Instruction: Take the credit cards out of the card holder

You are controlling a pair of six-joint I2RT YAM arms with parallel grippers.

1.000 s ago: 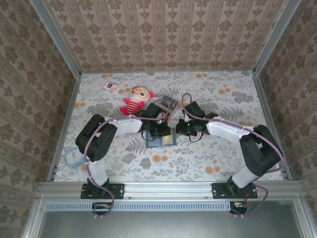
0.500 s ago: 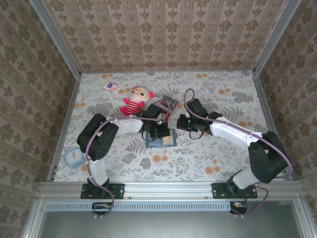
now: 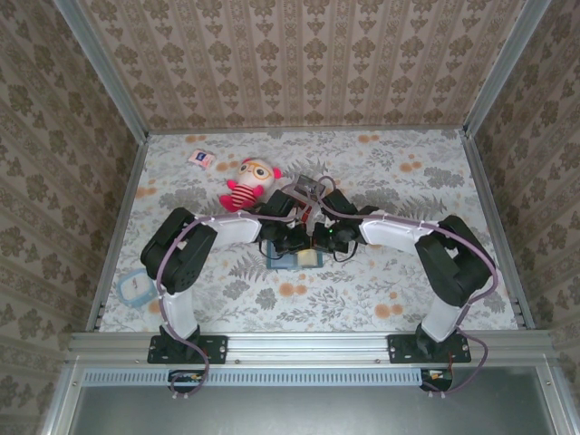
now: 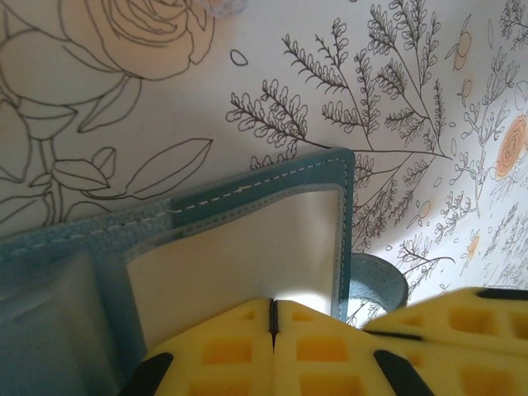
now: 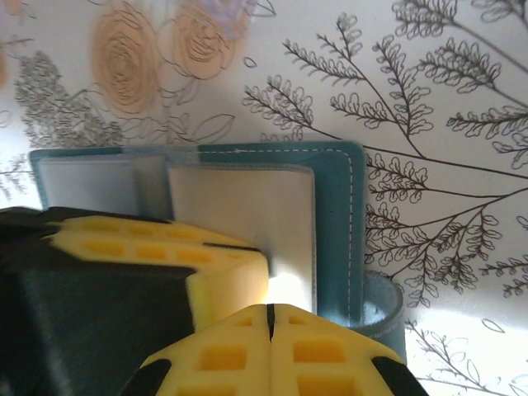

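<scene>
The teal card holder (image 3: 283, 260) lies open on the floral table, its pale blue-grey inside up. Both grippers meet over its right half. My left gripper (image 3: 297, 245) is shut, its yellow tips (image 4: 272, 302) pressed onto a pale slot panel (image 4: 239, 264) beside the stitched teal border (image 4: 247, 198). My right gripper (image 3: 321, 241) is shut too, tips (image 5: 269, 308) at the same panel (image 5: 247, 206) near the wallet's right edge (image 5: 337, 198). I cannot tell whether a card sits in that slot. A small pile of red and dark cards (image 3: 310, 188) lies behind the arms.
A plush doll (image 3: 249, 184) lies back left of the wallet, and a small white-pink-blue packet (image 3: 201, 158) sits farther back. A round blue-white object (image 3: 136, 288) rests by the left wall. The wallet's strap loop (image 5: 384, 299) sticks out at its right.
My right gripper has come down at the wallet's right edge, forearm swung left. The left gripper has stayed on the wallet.
</scene>
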